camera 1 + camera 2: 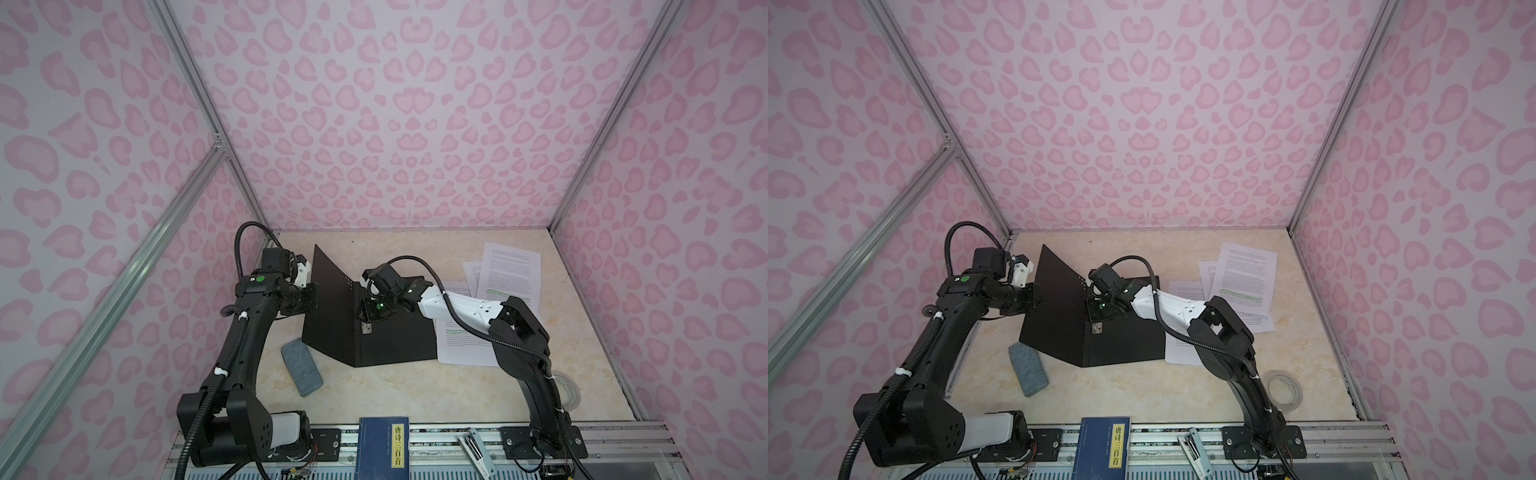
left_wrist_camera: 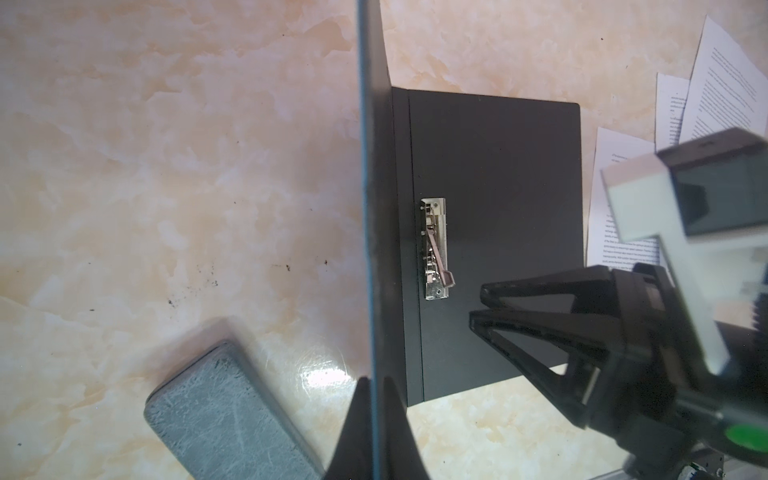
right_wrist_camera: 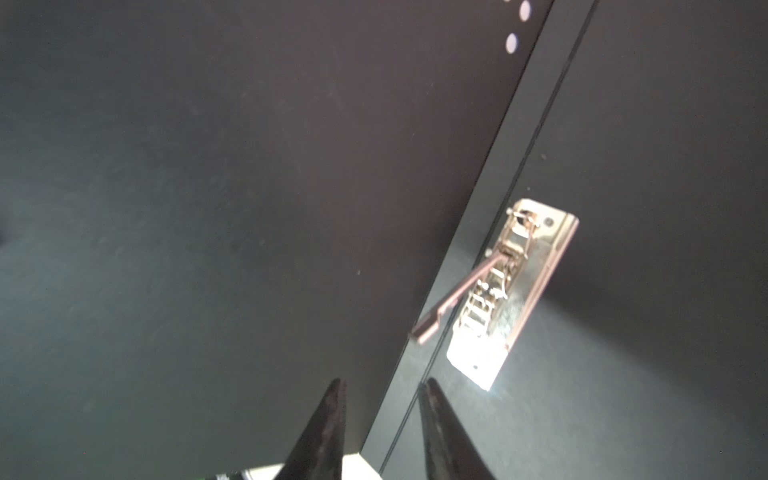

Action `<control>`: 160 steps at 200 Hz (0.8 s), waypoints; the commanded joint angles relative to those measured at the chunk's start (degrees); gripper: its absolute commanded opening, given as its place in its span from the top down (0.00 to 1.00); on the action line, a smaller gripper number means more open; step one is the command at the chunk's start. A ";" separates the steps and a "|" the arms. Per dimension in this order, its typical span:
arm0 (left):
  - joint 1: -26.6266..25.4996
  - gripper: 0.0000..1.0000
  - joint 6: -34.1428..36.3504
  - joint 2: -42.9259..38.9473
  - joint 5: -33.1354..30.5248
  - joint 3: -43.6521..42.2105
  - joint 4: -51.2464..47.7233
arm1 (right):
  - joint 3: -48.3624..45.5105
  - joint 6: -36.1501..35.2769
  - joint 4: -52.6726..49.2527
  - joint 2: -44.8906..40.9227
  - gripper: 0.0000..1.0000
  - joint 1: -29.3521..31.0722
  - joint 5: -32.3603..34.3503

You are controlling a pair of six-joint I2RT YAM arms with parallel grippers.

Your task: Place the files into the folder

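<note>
The folder (image 1: 395, 340) (image 1: 1125, 345) lies open mid-table, black inside up. Its left cover stands raised, and my left gripper (image 1: 312, 292) (image 1: 1034, 291) (image 2: 376, 380) is shut on that cover's outer edge. The metal clip (image 2: 435, 249) (image 3: 515, 291) sits by the spine with its lever lifted. My right gripper (image 1: 366, 322) (image 1: 1096, 322) (image 3: 382, 384) hangs just above the spine beside the clip, jaws a little apart and empty. The files (image 1: 511, 270) (image 1: 1246, 274) (image 2: 619, 166) lie overlapping on the table right of the folder, partly under the right arm.
A grey block (image 1: 301, 368) (image 1: 1027, 370) (image 2: 224, 415) lies near the folder's front left corner. A dark blue book (image 1: 384, 449) and a stapler (image 1: 476, 451) rest on the front rail. A tape roll (image 1: 1284, 388) sits front right. Pink walls close three sides.
</note>
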 commanded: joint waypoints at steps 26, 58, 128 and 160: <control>-0.06 0.96 1.13 0.85 -0.23 0.95 -0.88 | -5.83 -1.51 1.82 -1.91 0.81 -0.19 0.27; -0.06 0.96 1.30 1.20 -0.14 0.89 -0.86 | -4.07 -1.50 2.78 1.36 0.87 -0.37 -1.88; -0.02 0.96 2.09 0.86 -0.23 0.74 -1.32 | 6.39 -1.76 1.12 9.93 0.86 -1.19 -5.98; -0.06 0.96 2.09 0.85 -0.05 1.03 -1.58 | 8.95 -2.11 0.44 11.82 0.86 -2.64 -6.45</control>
